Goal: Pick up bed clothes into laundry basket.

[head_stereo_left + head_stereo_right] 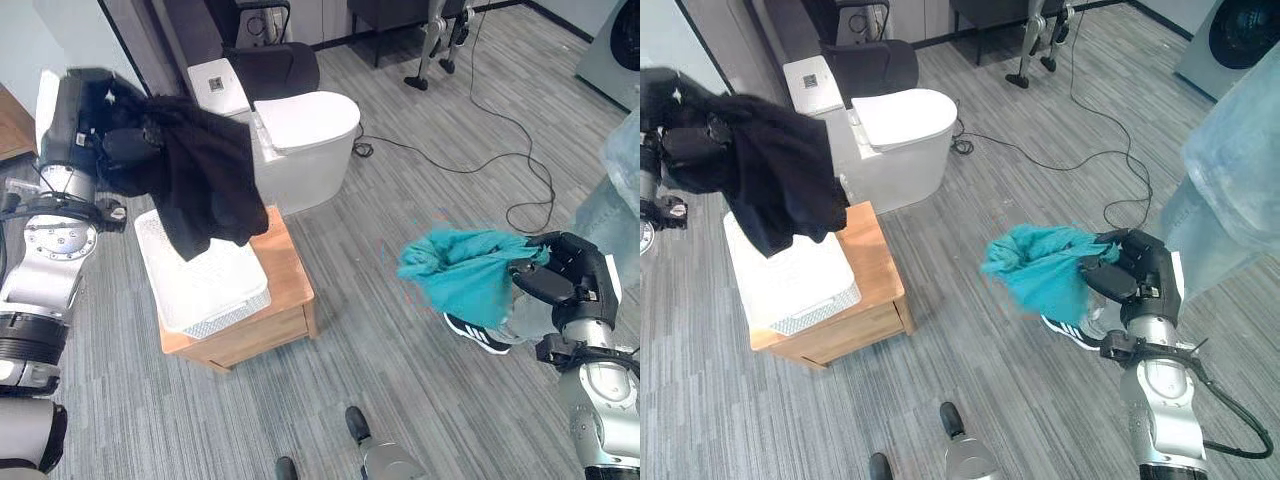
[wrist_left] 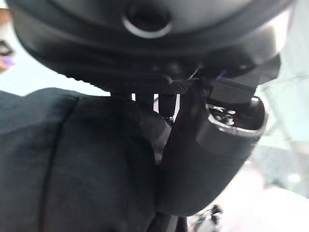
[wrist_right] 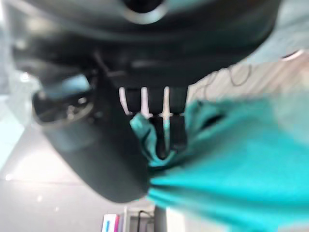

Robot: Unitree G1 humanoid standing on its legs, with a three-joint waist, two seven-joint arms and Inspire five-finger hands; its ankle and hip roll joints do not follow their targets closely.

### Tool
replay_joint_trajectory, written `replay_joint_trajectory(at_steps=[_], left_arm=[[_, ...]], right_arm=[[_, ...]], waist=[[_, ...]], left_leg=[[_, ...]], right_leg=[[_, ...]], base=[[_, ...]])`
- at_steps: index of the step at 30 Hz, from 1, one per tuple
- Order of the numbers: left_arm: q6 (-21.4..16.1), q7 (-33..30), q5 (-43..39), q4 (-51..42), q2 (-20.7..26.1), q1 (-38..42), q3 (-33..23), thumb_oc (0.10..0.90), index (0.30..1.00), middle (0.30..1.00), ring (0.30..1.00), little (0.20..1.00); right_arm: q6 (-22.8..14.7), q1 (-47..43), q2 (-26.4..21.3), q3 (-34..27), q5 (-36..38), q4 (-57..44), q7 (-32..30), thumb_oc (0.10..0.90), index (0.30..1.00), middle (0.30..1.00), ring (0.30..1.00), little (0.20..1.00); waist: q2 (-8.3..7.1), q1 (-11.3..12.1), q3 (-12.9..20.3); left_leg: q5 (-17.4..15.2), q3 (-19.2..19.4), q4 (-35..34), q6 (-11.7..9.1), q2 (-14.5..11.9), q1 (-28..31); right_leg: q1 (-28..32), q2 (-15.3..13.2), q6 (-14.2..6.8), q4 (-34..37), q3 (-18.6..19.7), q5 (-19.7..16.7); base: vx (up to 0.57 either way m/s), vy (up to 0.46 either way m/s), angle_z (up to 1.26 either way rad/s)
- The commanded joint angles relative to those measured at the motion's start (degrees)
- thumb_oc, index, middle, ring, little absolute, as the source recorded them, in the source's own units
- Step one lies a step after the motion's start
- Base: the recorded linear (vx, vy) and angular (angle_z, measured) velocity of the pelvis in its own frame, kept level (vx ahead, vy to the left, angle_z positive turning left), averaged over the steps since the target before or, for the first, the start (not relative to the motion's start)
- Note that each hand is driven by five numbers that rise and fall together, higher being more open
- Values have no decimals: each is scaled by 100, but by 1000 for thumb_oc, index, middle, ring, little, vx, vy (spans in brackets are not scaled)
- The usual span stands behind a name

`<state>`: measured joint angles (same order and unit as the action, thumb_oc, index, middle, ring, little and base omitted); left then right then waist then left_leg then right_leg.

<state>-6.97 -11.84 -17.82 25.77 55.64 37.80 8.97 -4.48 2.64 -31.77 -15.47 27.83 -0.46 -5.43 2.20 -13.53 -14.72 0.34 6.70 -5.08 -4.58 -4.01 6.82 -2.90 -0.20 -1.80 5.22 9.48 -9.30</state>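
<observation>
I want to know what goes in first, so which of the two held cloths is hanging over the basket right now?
The black cloth in the left hand hangs over the white basket. The teal cloth, in the right hand, hangs over the floor.

We see a grey striped plank floor carrying a low wooden table at about nine o'clock, with a white laundry basket resting on its top. At about twelve o'clock a white toilet stands on the floor, and a black cable trails across the planks toward two o'clock.

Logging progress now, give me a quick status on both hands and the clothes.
Left hand shut on black garment, hanging over white basket. Right hand shut on teal cloth, held off to the side above the floor.
</observation>
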Motion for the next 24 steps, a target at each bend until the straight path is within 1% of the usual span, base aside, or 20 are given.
replay_joint_trajectory(at_steps=[1,5,10,13,19,24], left_arm=[[-311,-114,316,100,295,645,-38,400,300,300,300,300],[-283,-81,441,340,173,809,135,400,300,300,300,300],[-216,-66,578,706,61,952,334,400,300,300,300,300],[-158,-180,739,806,-79,876,246,400,300,300,300,300],[-109,-324,747,918,-298,684,-16,400,300,300,300,300],[-170,-356,555,902,-273,499,-240,400,300,300,300,300]], right_arm=[[-721,-245,-388,-414,106,-497,-62,400,300,300,300,300],[-734,-199,-425,-471,97,-450,-78,400,300,300,300,300],[-774,-310,-451,-356,100,-401,-126,400,300,300,300,300],[-743,-293,-462,-340,34,-358,-154,400,300,300,300,300],[-726,-236,-432,-420,-16,-370,-223,400,300,300,300,300],[-712,-222,-400,-395,-73,-362,-239,400,300,300,300,300]], waist=[[-179,23,818],[-192,-46,760],[-221,-70,639],[-259,-41,562],[-297,-13,499],[-328,38,480]], left_leg=[[-77,-104,8,61,148,-345],[-39,-123,8,42,147,-438],[16,-93,8,35,127,-571],[22,-79,8,35,125,-590],[16,-105,8,41,120,-602],[1,-142,8,39,113,-600]], right_leg=[[246,-276,-612,-67,-182,961],[169,-267,-623,-75,-161,952],[-19,-244,-629,-114,-139,892],[-26,-234,-621,-114,-138,893],[-38,-227,-602,-128,-146,920],[-9,-215,-583,-121,-160,956]], base=[[1,11,-15],[-1,1,-2],[-33,7,1],[0,0,0],[0,0,0],[17,-2,0]])
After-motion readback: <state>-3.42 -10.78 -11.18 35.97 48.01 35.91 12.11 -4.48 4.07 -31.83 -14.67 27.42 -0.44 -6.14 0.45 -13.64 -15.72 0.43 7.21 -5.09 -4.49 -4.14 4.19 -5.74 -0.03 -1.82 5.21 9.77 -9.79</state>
